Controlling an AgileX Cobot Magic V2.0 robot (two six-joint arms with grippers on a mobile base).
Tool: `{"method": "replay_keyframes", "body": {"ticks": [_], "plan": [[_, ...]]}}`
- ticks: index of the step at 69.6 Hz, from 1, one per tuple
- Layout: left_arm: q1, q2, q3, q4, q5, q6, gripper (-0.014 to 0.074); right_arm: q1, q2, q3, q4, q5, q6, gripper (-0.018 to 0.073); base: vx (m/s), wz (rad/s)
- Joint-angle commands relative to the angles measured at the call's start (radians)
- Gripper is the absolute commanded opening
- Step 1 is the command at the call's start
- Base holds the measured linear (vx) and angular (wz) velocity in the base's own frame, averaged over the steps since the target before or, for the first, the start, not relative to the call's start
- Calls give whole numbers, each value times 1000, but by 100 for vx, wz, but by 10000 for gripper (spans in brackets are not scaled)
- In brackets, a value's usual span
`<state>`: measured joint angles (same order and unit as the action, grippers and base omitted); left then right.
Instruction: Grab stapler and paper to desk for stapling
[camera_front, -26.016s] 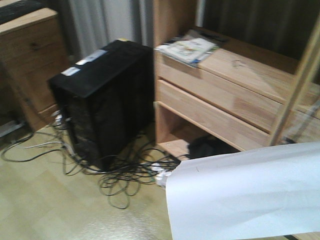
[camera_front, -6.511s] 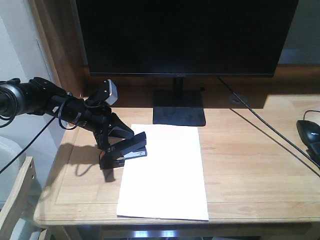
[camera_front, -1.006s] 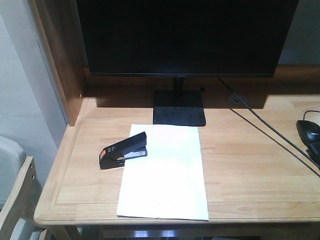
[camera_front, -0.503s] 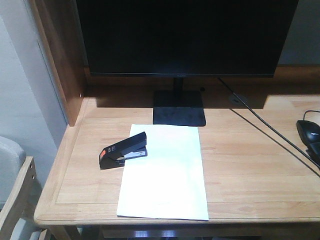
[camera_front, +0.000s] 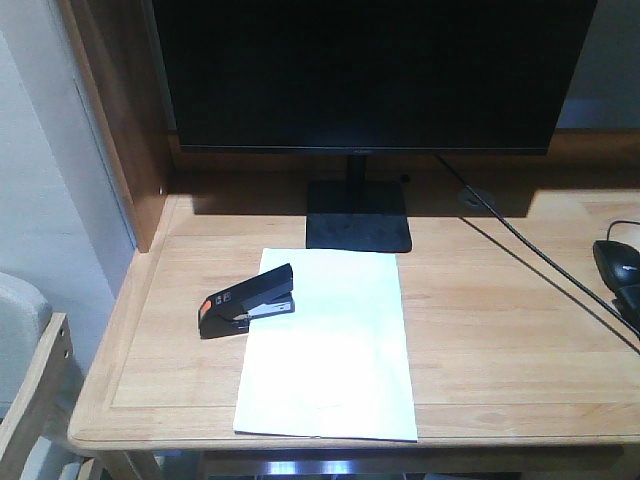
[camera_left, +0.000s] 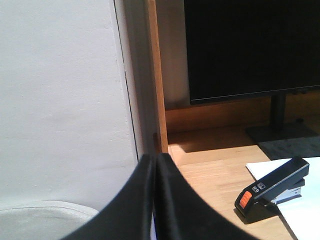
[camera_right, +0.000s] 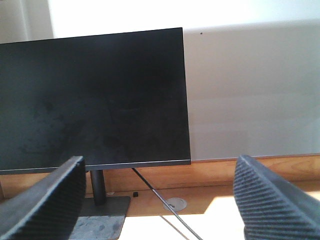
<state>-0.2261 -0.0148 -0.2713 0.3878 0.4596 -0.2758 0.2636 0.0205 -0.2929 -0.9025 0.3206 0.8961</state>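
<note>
A stapler (camera_front: 247, 301) lies across the paper's (camera_front: 328, 346) left edge before the monitor (camera_front: 365, 75), orange end pointing away from it; left claw (camera_left: 154, 165) closed and empty, right claw (camera_right: 160, 200) spread wide.

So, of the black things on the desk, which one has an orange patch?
The stapler, lying partly on the paper's left edge. The monitor and the mouse at the right are all black.

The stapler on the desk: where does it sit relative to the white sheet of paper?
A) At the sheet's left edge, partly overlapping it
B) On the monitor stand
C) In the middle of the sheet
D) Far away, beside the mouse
A: the stapler straddles the left edge of the paper, orange end out on the desk.
</note>
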Motion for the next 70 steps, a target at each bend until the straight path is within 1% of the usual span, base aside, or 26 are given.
{"method": "replay_keyframes", "body": {"ticks": [1, 5, 10, 14, 15, 16, 19, 20, 21, 24, 25, 70], "plan": [[-5, -11, -22, 7, -62, -8, -7, -4, 13, -24, -34, -33, 27, 545, 0, 0], [-5, -11, -22, 7, -62, -8, -7, -4, 13, -24, -34, -24, 43, 498, 0, 0], [-5, -11, -22, 7, -62, -8, -7, -4, 13, -24, -35, -14, 42, 410, 0, 0], [-5, -11, -22, 7, -62, -8, -7, -4, 13, -24, -35, -7, 42, 300, 0, 0], [-5, -11, -22, 7, -62, -8, -7, -4, 13, -24, -35, -2, 42, 287, 0, 0], [-5, -11, -22, 7, -62, -8, -7, -4, 13, -24, -35, 0, 42, 244, 0, 0], [-5, -11, -22, 7, -62, -8, -7, -4, 13, -24, -35, 6, 43, 154, 0, 0], [-5, -11, -22, 7, -62, -8, -7, -4, 13, -24, -35, 9, 43, 139, 0, 0], [-5, -11, -22, 7, -61, -8, -7, -4, 13, -24, -34, 9, 44, 92, 0, 0], [-5, -11, -22, 7, -61, -8, -7, -4, 13, -24, -34, 7, 44, 1, 0, 0], [-5, -11, -22, 7, -61, -8, -7, -4, 13, -24, -34, 7, 44, -17, 0, 0], [-5, -12, -22, 5, -56, -8, -7, -4, 13, -24, -35, 7, 44, -9, 0, 0]]}}
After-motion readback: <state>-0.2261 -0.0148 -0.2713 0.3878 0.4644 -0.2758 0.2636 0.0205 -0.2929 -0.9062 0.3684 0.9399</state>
